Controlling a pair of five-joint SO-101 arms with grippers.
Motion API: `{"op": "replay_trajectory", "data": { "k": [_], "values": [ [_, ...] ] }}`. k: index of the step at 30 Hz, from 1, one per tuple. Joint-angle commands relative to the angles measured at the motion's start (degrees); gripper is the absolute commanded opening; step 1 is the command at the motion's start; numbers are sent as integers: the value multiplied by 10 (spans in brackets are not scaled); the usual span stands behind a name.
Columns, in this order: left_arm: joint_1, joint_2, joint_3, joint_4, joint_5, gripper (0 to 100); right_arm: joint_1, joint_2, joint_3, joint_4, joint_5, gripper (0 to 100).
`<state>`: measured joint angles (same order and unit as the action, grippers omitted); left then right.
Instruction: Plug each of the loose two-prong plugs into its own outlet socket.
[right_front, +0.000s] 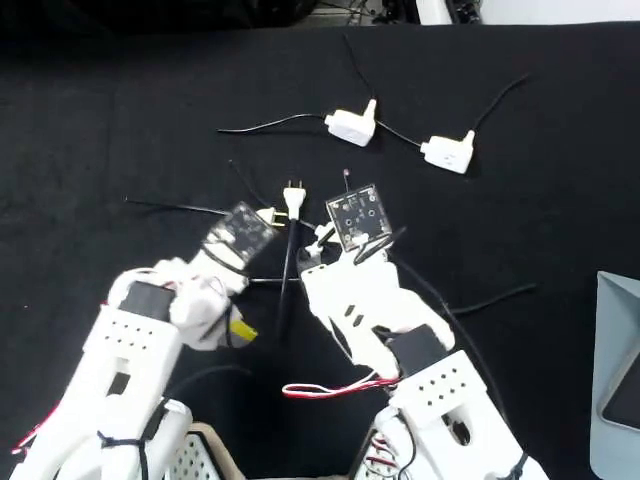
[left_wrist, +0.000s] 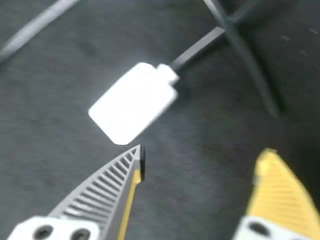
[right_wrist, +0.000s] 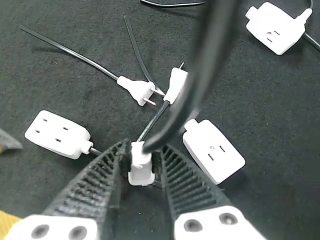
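Two-prong plug (right_wrist: 137, 91) and second plug (right_wrist: 175, 82) lie loose on the table, just beside each other with their bare prongs showing. Each of the two far sockets has a plug seated in it, so I judge the task partly done, with the other insertions left to do. Black cloth (right_front: 120, 100), matte and faintly fuzzy, covers the table. The left arm (right_front: 130, 350) and right arm (right_front: 400, 330), both of smooth white plastic, stand side by side at its near edge. Two far sockets (right_front: 350, 126) (right_front: 448, 152) are glossy white blocks with rounded corners on thin black cords, well apart from the arms. A near socket (right_wrist: 214, 150) and a side socket (right_wrist: 57, 134) have the same blocky shape and lie with their slotted faces up. The left gripper (left_wrist: 204, 152) has ribbed, wedge-shaped fingers, one of them yellow, spread apart and empty. It hovers over a white block (left_wrist: 132, 102) on a cord, likely a socket, though its face is unreadable. The right gripper (right_wrist: 141, 147) has black ribbed fingers clamped on a third plug (right_wrist: 140, 167). This plug is small, white and stubby, with its black cord rising from it, and it sits just beside the near socket.
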<state>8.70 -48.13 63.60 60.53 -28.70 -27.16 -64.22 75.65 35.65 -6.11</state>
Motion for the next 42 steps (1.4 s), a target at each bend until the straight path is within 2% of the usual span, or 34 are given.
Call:
{"op": "replay_trajectory", "data": {
  "k": [1,4,12,20,26,34,39,42],
  "values": [
    [-49,-7,-79,3,-123,396,10,-11,-7,-5,-2,12],
    [-53,21,-102,1,-203,396,10,-11,-7,-5,-2,12],
    [-56,208,-170,-58,-316,396,10,-11,-6,-5,-2,12],
    [-61,433,-341,-58,-321,383,10,-11,-5,-5,-2,12],
    [-56,513,-361,-54,-326,223,10,-11,-5,-5,-2,12],
    [-60,491,-317,-53,-321,105,10,-11,-4,-5,-2,12],
    [-59,381,-276,-8,-317,56,10,-11,-4,-5,-2,12],
    [-57,292,-255,8,-280,45,10,-11,-4,-5,-2,12]
  ]
}}
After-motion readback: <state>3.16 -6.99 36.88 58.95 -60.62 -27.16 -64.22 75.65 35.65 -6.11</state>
